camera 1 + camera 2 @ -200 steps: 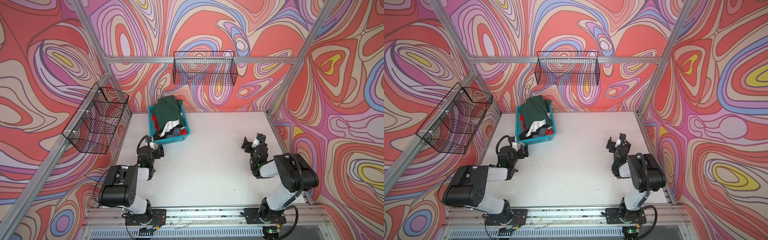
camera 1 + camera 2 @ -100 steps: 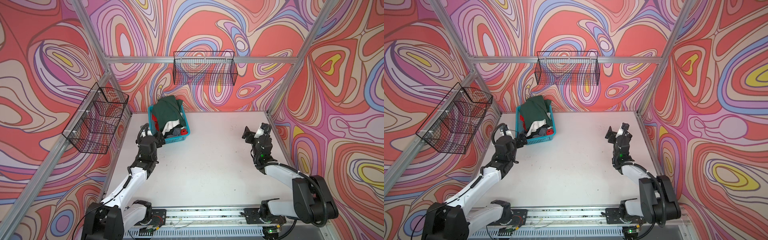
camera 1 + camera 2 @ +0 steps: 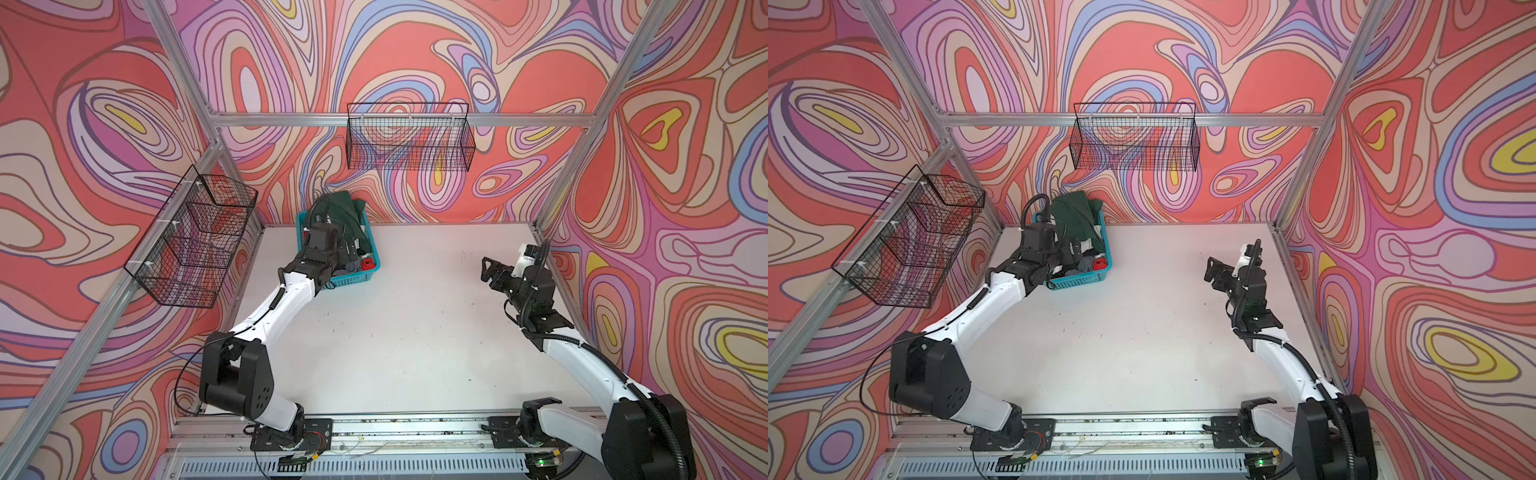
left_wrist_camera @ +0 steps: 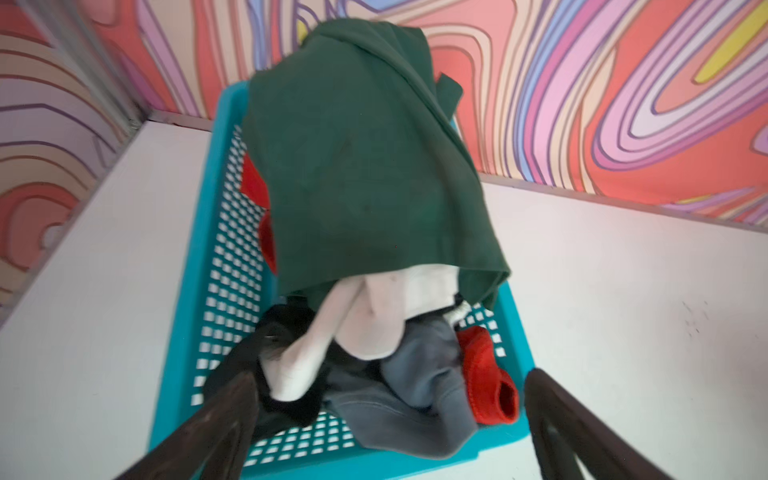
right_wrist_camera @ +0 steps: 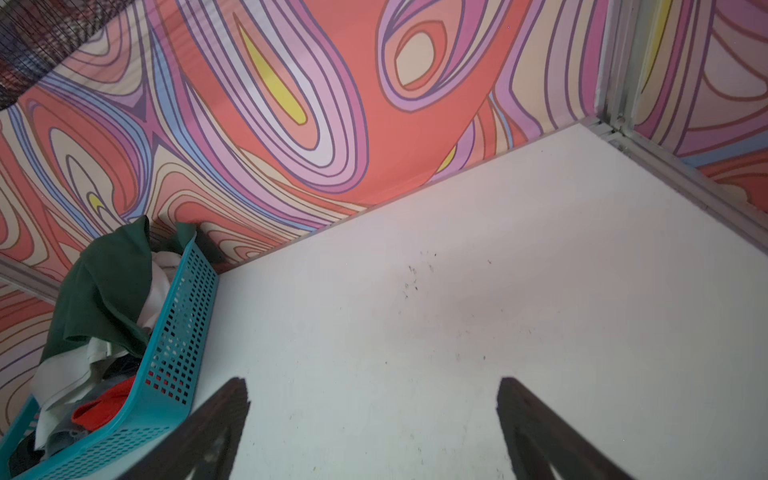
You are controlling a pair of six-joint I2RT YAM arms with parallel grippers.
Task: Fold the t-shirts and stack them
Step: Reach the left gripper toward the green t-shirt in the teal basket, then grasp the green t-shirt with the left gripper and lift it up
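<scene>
A dark green t-shirt is draped over a pile of t-shirts in a teal basket at the back left of the table. Under it lie a white one, a grey one and a red one. My left gripper hangs open just above the basket's near end, over the grey cloth, holding nothing. My right gripper is open and empty above bare table at the right.
The white table is walled on three sides. A black wire basket hangs on the back wall and another on the left wall. Aluminium frame rails run along the table's edges.
Both arms unfolded from near the front rail and reached toward the back. The left gripper came over the basket. The right moved up the right side. Both stayed open.
</scene>
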